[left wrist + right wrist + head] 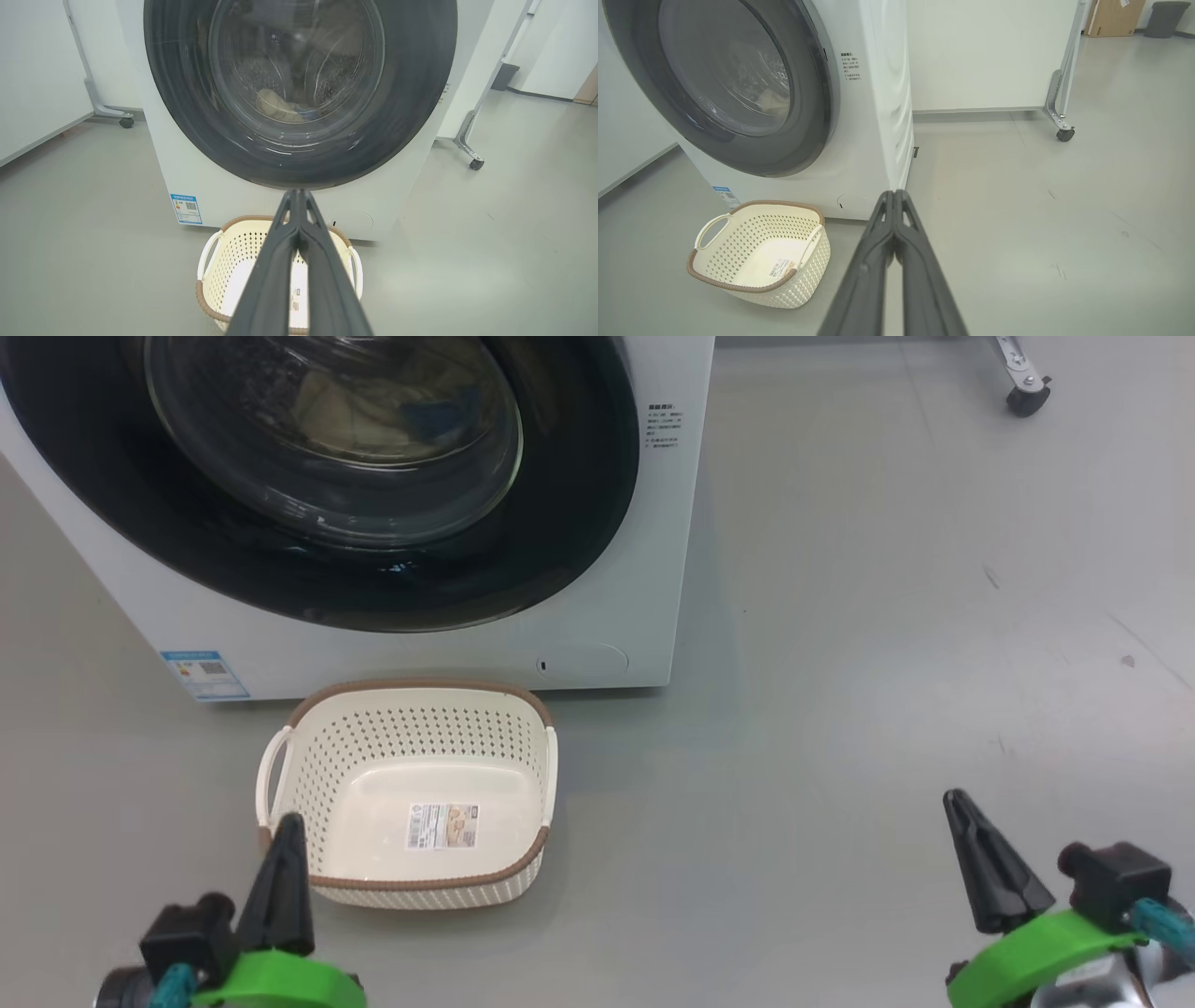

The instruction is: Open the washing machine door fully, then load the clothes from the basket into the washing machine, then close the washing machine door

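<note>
One grey floor (840, 709) runs under everything you see. On it stands the white washing machine (672, 523), filling the upper left of your head view.

Washing machine door (579, 504): wide black rim, bulging glass, sitting shut against the machine's front.

Basket (420, 687): on the floor just in front of the machine, below the door. Cream perforated walls, brown rim, white handles at both sides. You can see its bare bottom.

Clothes (278, 106): a pale cream bundle with a bit of blue, lying low in the drum behind the glass.

Left gripper (288, 826): lower left of your head view, both dark fingers pressed together, nothing between them. Its tip overlaps the basket's near left corner there; you cannot tell whether it touches. From the left wrist, the fingers point over the basket toward the door's lower rim.

Right gripper (954, 803): lower right, over bare floor, well apart from the basket. Fingers together, holding nothing.

Blue energy sticker (205, 674): machine's lower left corner.

Label sticker (442, 826): on the basket's bottom.
</note>
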